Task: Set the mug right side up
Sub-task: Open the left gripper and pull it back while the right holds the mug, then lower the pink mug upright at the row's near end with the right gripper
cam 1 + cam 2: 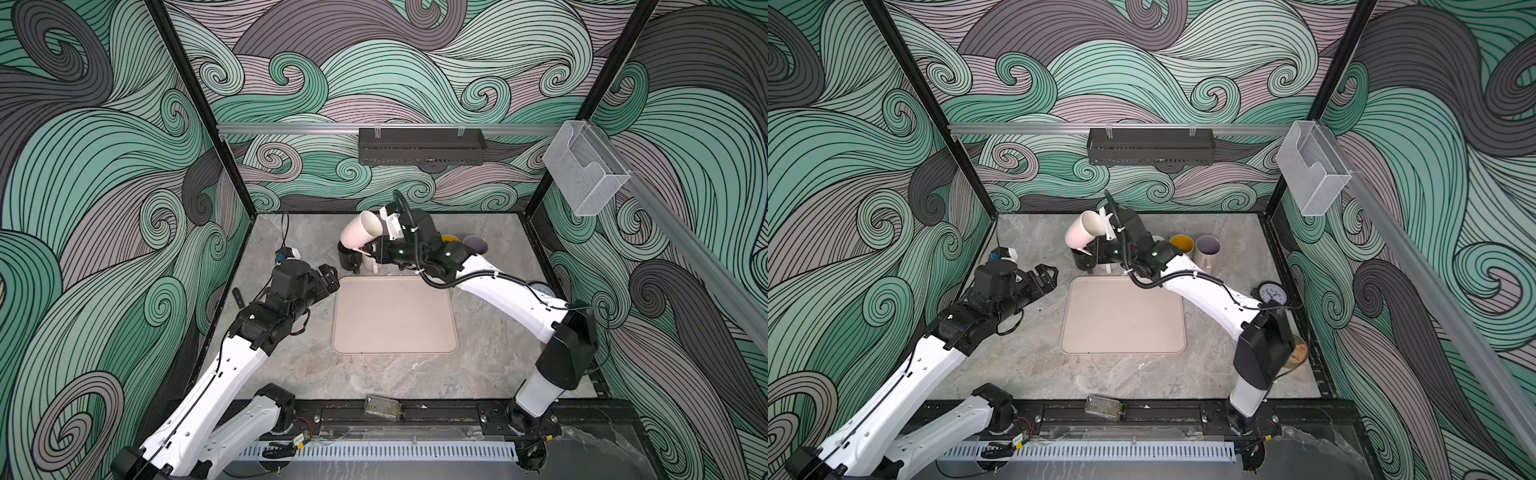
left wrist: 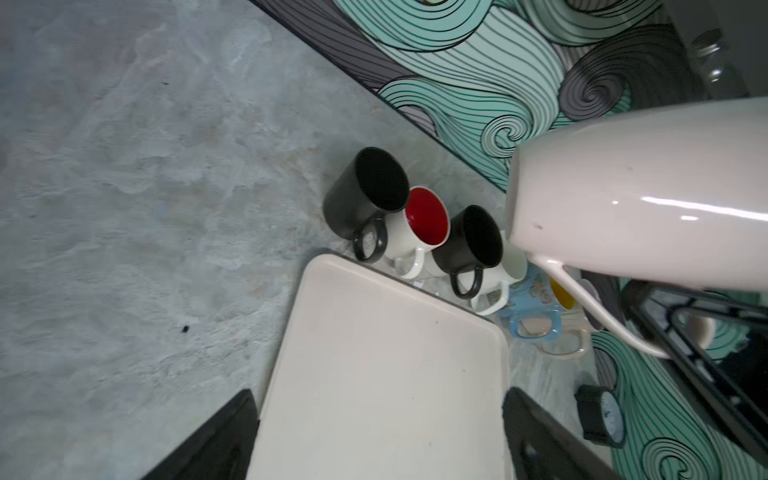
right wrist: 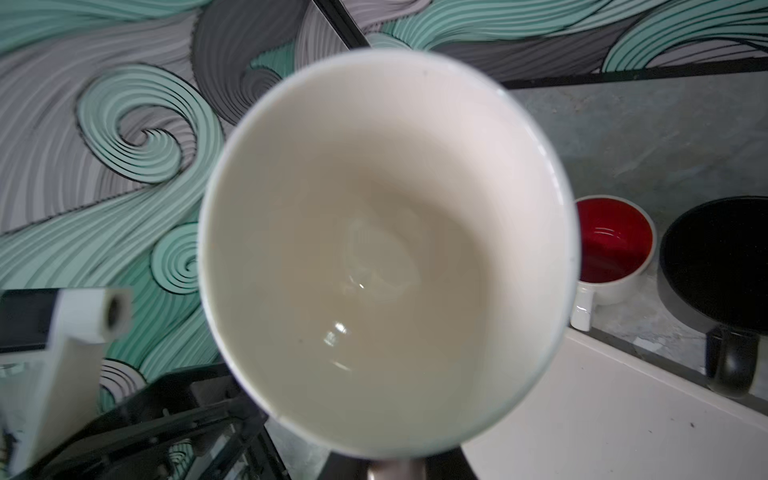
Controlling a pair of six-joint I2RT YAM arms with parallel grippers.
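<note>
**Operator:** While the right arm carries the load, what is the left gripper (image 1: 326, 277) doing?

**Technician:** Its jaws stand wide apart and hold nothing. It hovers off the table, with the beige tray (image 1: 395, 316) just ahead of and below its fingertips. Judgement: it is parked clear so that it does not obstruct the turn.

**Operator:** Where is the pale pink mug (image 1: 359, 232)?

**Technician:** It is off the table, beyond the left gripper's open jaws and above the upright black mug (image 1: 347, 257) at the end of the row. The right gripper (image 1: 371, 250) is clamped together on the mug's handle, so the body projects past its fingertips. The mug is tilted, with its mouth angled upward. The right wrist view looks straight into the empty interior.

**Operator:** Why grip the handle?

**Technician:** Judgement: a handle grip leaves rim and base free. Wrist rotation alone can then bring the mouth up, and the base can be set down flat.

**Operator:** What remains?

**Technician:** The mug is neither level nor set down. Below the right gripper, the red-lined mug (image 2: 428, 216) and a second black mug (image 2: 476, 237) stand mouth up, close together. Judgement: complete the rotation, then lower into a free space. The main hazard is striking the row underneath.
</note>
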